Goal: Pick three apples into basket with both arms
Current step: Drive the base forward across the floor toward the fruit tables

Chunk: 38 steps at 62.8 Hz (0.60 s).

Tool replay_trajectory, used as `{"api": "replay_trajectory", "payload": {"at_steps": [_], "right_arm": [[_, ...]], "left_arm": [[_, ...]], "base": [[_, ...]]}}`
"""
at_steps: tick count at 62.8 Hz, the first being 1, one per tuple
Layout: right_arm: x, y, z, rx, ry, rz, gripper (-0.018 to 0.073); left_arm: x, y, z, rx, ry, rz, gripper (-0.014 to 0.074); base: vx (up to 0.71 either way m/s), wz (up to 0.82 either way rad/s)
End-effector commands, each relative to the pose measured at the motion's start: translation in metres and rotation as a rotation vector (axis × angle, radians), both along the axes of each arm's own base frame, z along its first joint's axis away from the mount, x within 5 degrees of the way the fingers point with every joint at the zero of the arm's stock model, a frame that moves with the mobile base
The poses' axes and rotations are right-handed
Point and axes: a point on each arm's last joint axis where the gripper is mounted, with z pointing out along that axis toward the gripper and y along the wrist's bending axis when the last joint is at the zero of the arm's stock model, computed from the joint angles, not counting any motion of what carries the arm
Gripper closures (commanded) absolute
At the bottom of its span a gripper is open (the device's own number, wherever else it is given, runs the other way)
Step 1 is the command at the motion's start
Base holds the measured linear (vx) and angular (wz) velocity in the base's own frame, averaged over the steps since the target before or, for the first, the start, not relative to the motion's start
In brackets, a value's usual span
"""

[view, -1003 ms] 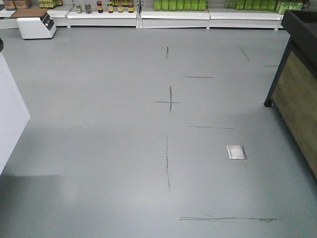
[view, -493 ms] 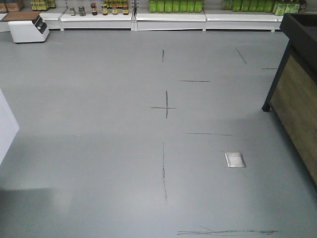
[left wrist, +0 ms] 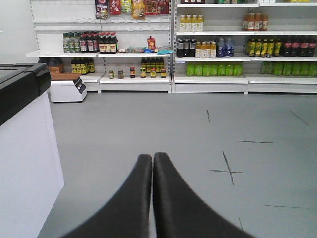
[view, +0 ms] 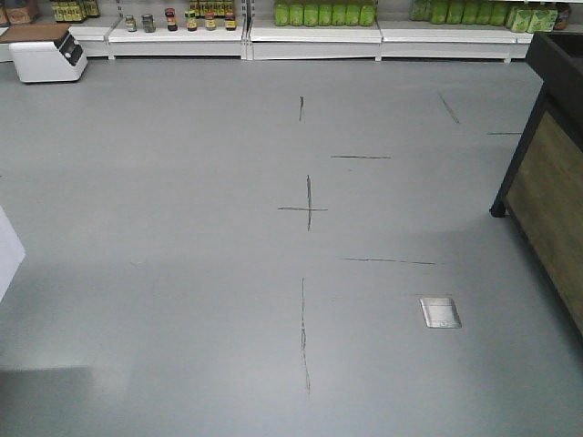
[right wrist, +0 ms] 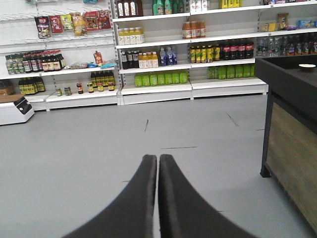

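No apples and no basket show in any view; they are out of view. In the left wrist view my left gripper is shut, its two black fingers pressed together over the grey floor with nothing between them. The right wrist view shows my right gripper shut the same way, holding nothing, pointing across the floor toward the shelves. Neither arm appears in the front view.
Grey shop floor with black tape marks and a metal floor plate. White shelves of bottles and jars line the far wall. A dark wood-sided stand is at right, a white counter at left, a white scale far left.
The front view has shifted: floor marks, floor plate and shelves slid down and slightly right in the frame, and the white counter at left has nearly left the picture.
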Motion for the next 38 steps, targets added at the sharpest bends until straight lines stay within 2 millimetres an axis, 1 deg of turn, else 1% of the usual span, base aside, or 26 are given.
{"api": "replay_trajectory", "payload": {"at_steps": [1,38], "right_arm": [[-0.0002,0.0008,0.0024,-0.019,-0.069,0.006,0.0561],[-0.0002,0.0008,0.0024,-0.019,-0.069,0.006,0.0561]], "left_arm": [[0.0003,-0.0020,-0.0004,-0.003,-0.064,-0.022,0.0603],[0.0003,-0.0020,-0.0004,-0.003,-0.064,-0.022,0.0603]], "base": [[0.15,0.09],[0.16,0.03]]}}
